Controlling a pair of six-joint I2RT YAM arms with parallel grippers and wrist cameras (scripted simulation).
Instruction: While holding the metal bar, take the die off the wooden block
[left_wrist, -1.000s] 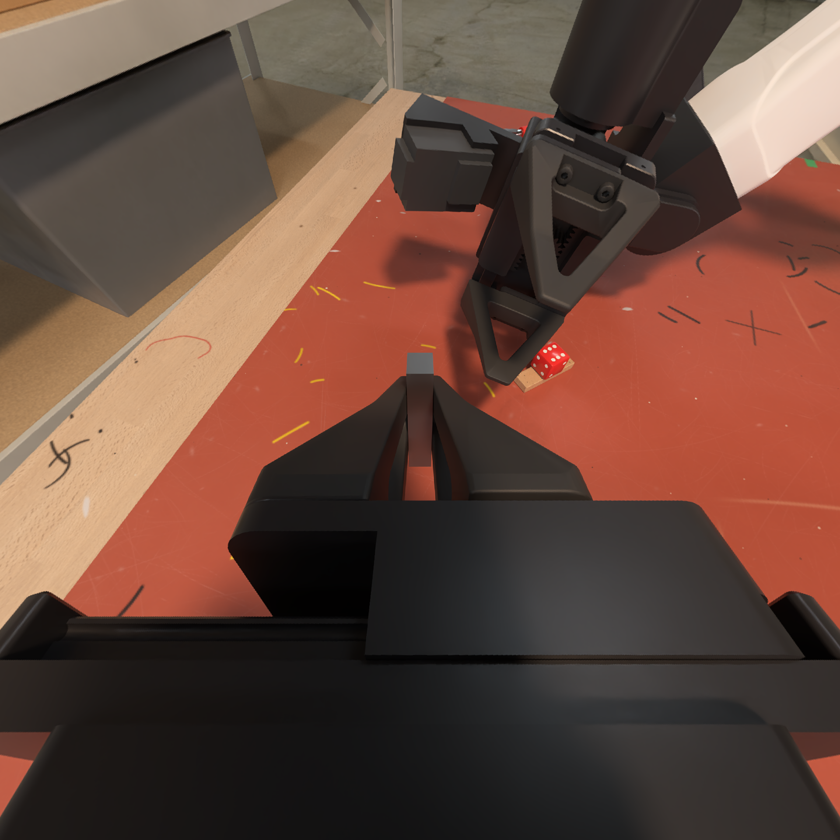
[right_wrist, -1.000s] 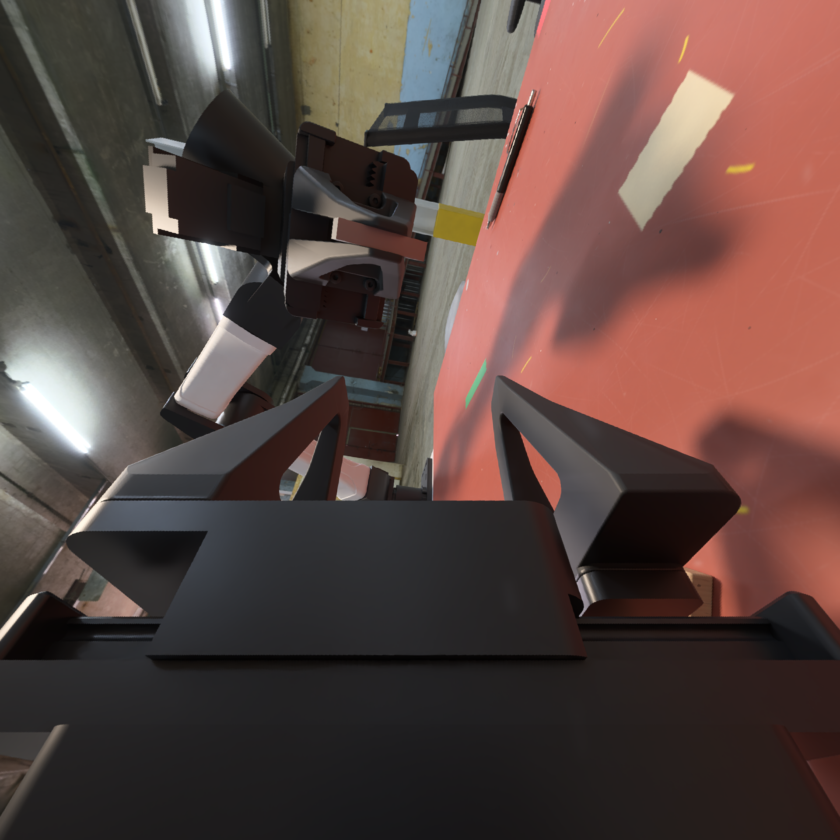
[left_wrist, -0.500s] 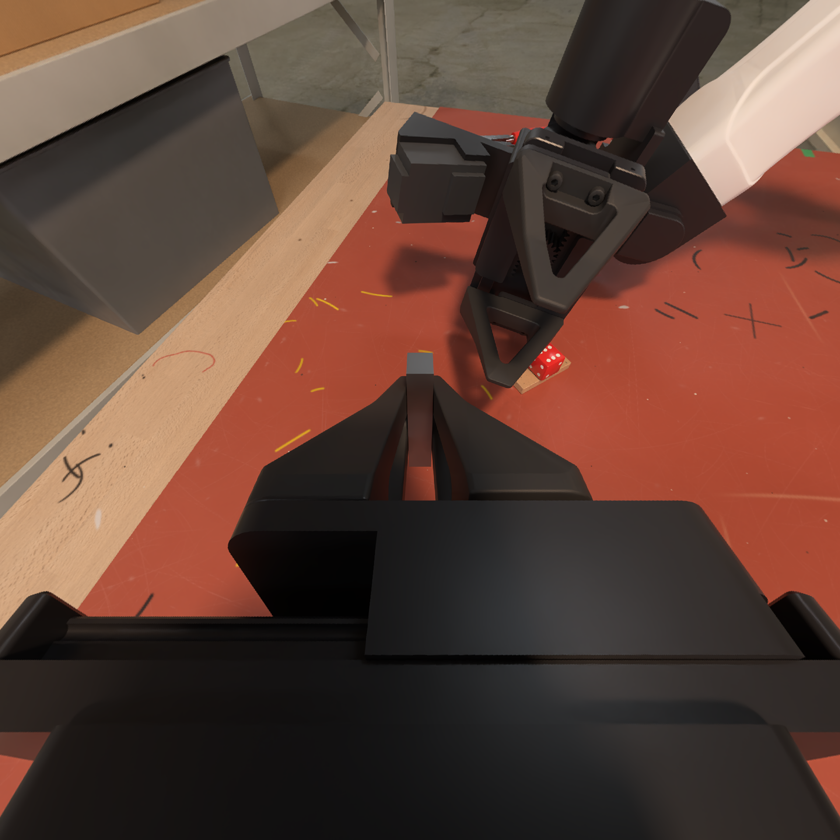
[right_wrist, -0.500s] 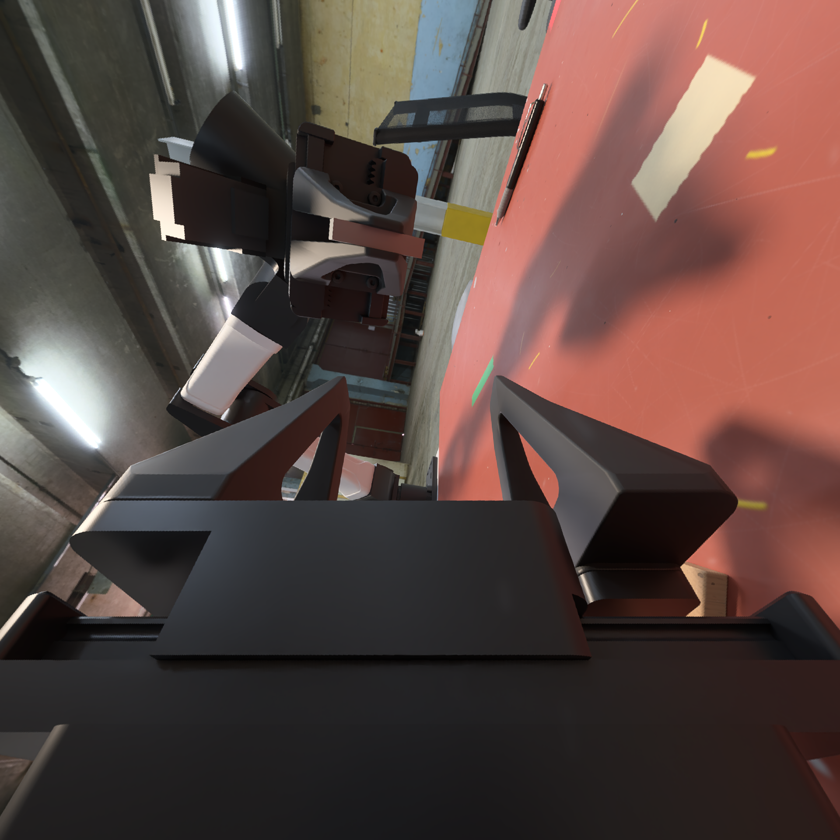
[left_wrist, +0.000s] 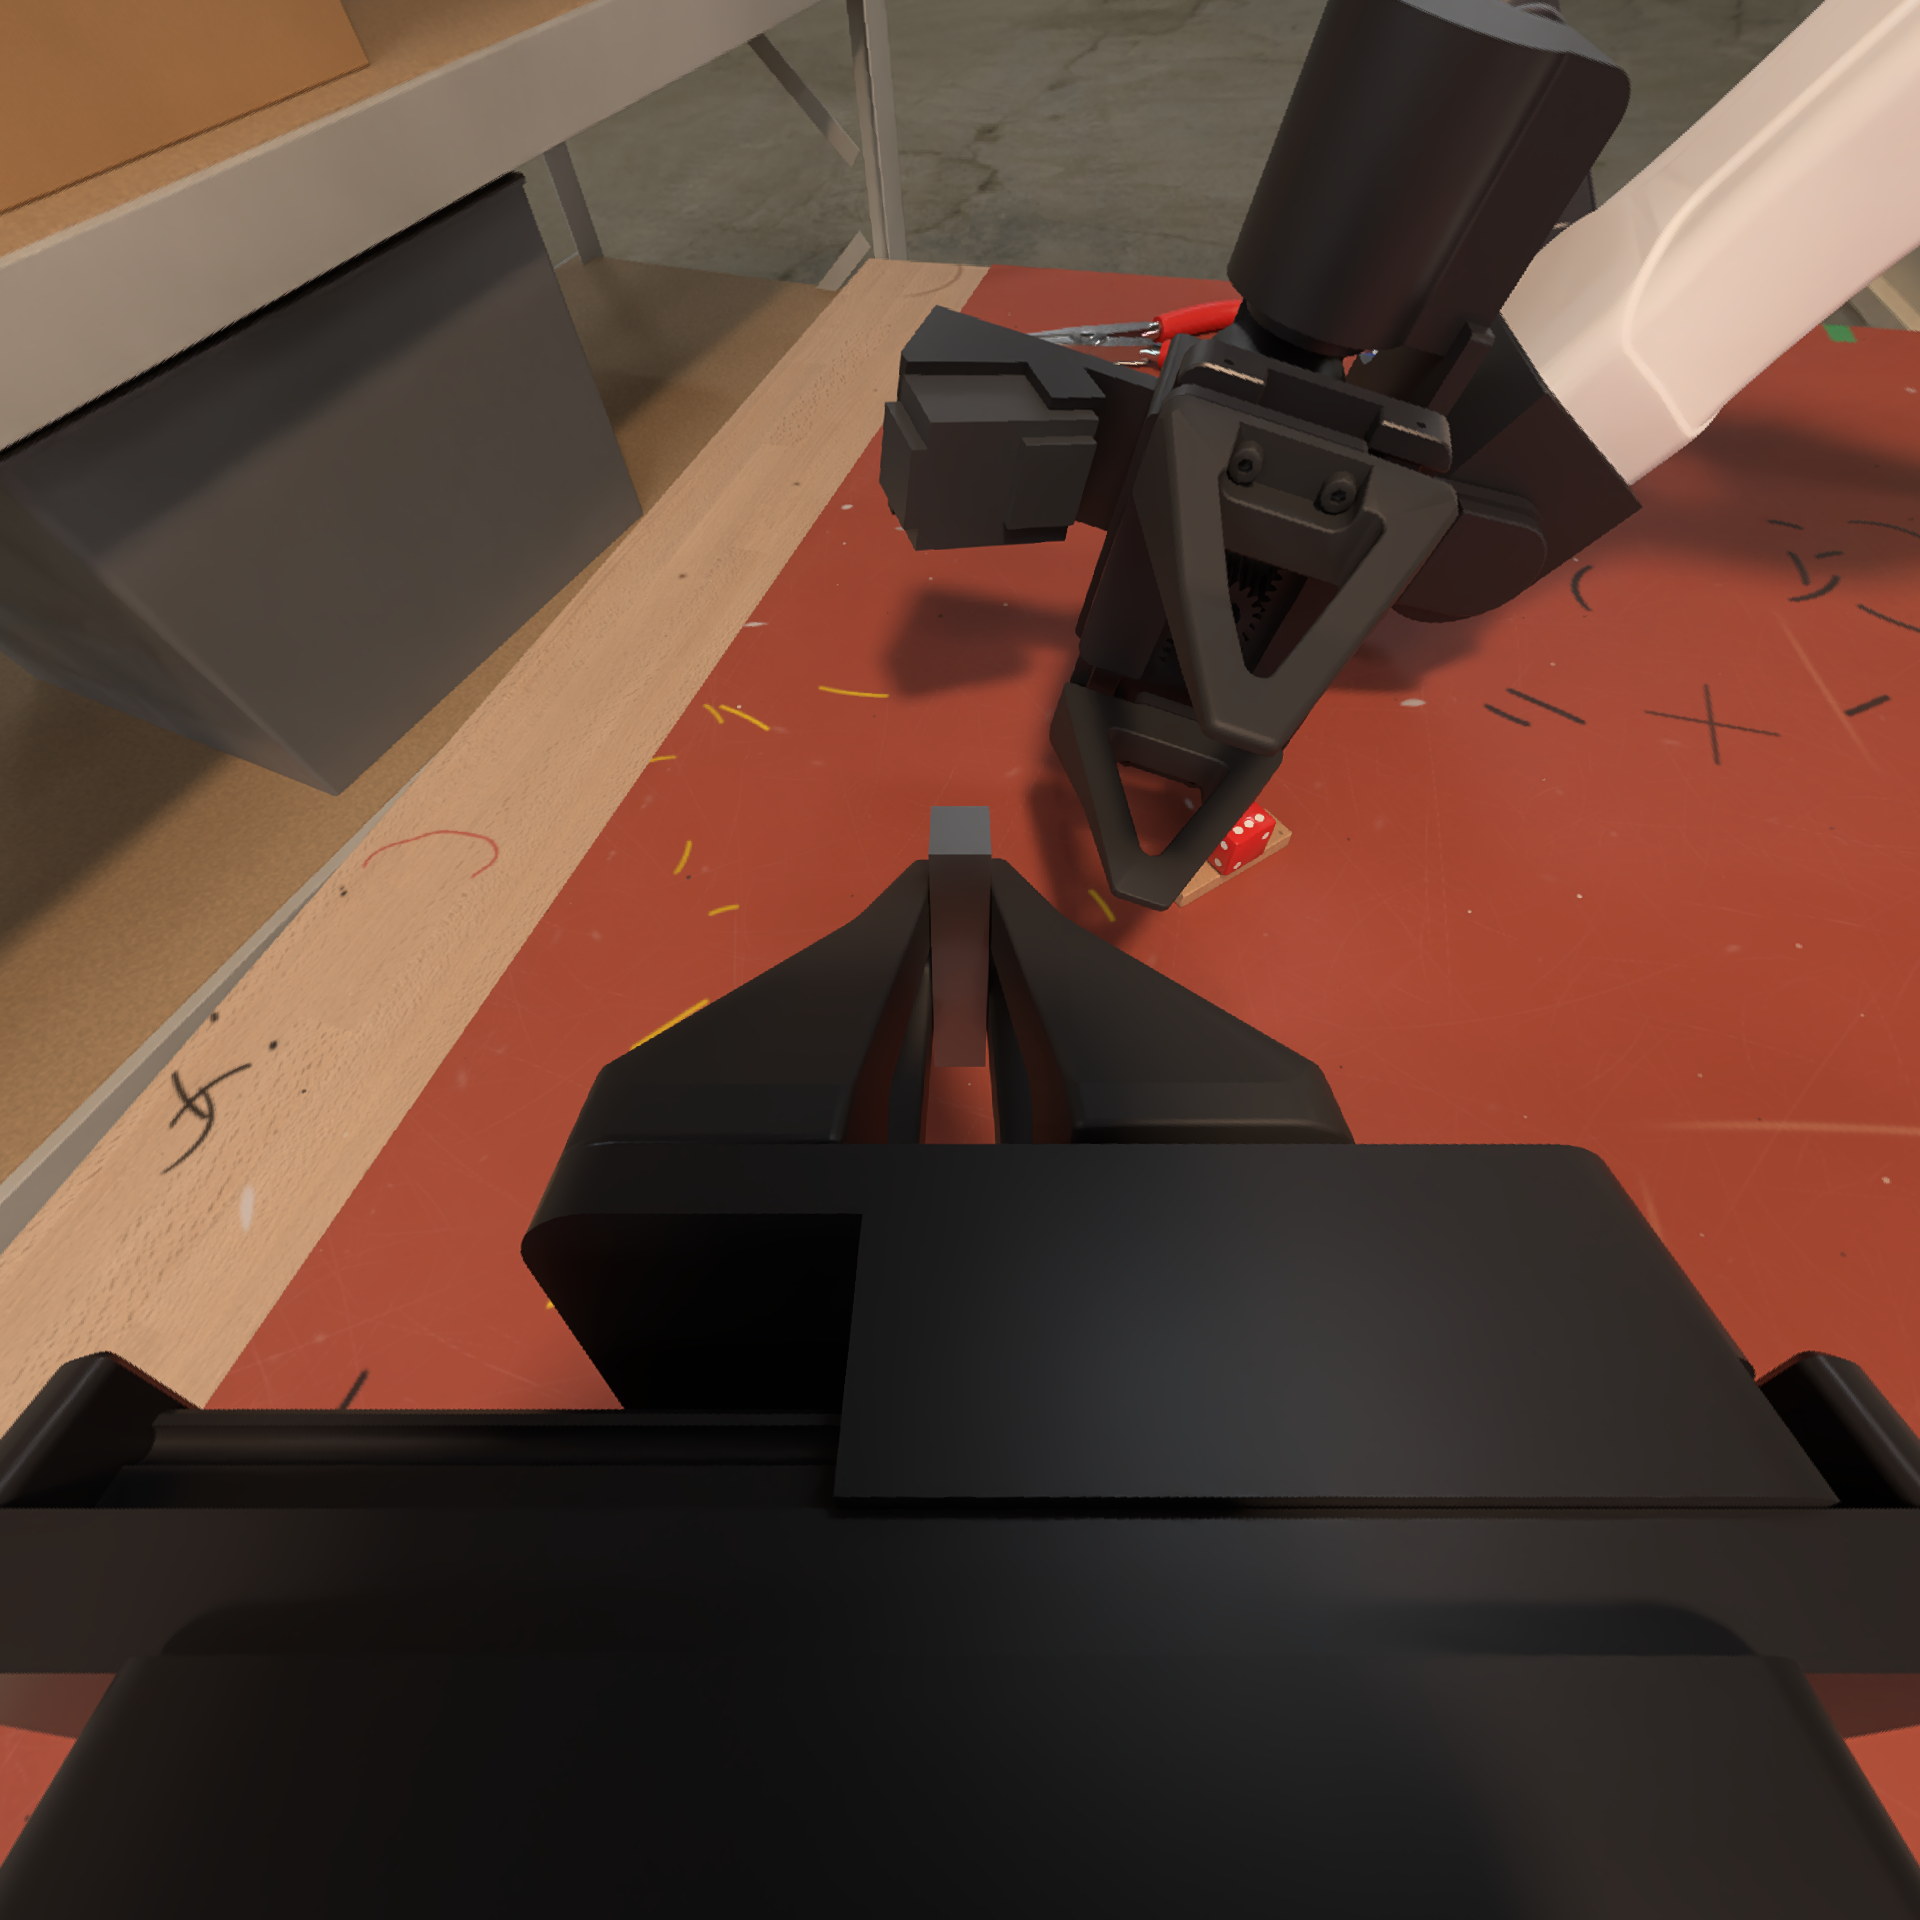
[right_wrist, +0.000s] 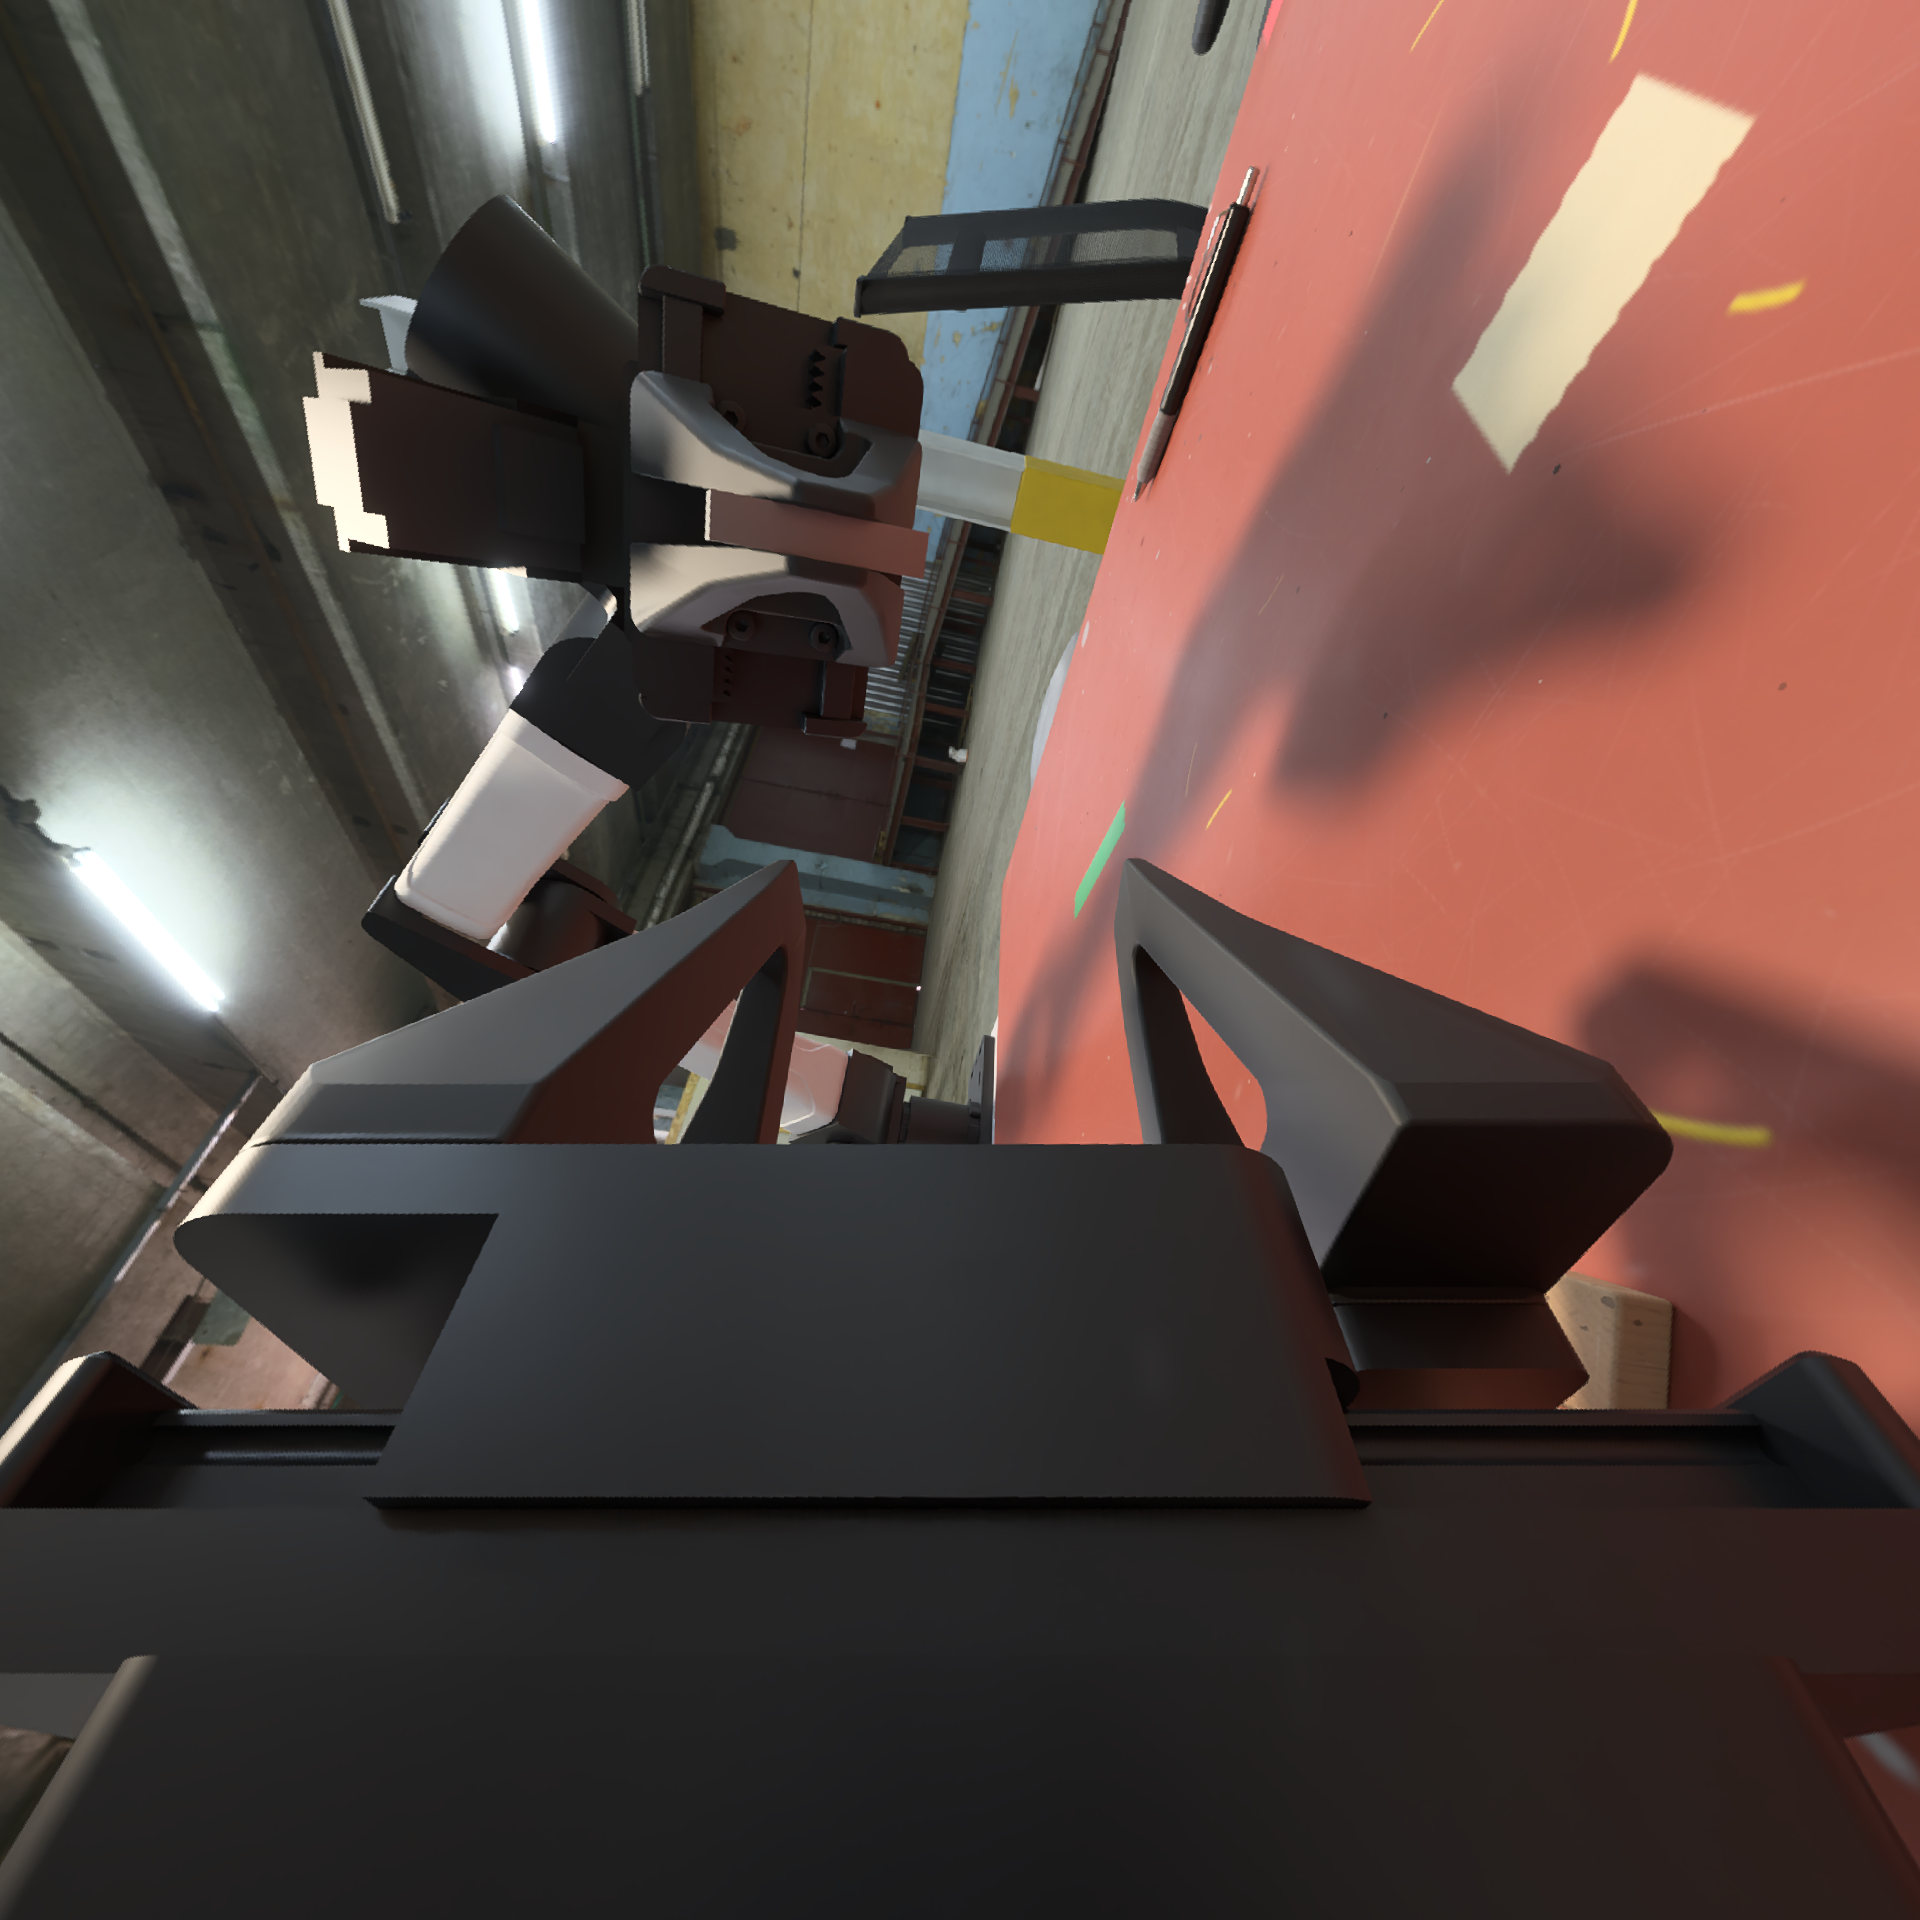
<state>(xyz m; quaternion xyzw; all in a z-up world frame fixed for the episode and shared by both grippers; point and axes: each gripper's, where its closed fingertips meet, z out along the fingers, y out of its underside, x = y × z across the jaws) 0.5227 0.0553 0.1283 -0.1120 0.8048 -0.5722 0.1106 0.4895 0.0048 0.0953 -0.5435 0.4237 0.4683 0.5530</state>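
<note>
My left gripper (left_wrist: 958, 914) is clamped on the grey metal bar (left_wrist: 959, 883), while my right gripper (left_wrist: 1195, 831) hangs spread beside the red die (left_wrist: 1244, 837), which sits on its wooden block (left_wrist: 1236, 868) on the red mat (left_wrist: 1455, 1039).

Changes since a second ago. Right gripper (left_wrist: 1195, 831): sits closer over the red die (left_wrist: 1243, 837); its lower finger now covers more of the wooden block (left_wrist: 1226, 878), leaving less of the die in sight. Red-handled pliers (left_wrist: 1148, 327): newly visible behind the right arm in the left wrist view. Wooden block (right_wrist: 1616, 1351) in the right wrist view: more of it shows beside the lower finger. Beige paper strip (right_wrist: 1600, 270), pen (right_wrist: 1195, 332): both lie higher in the frame.
</note>
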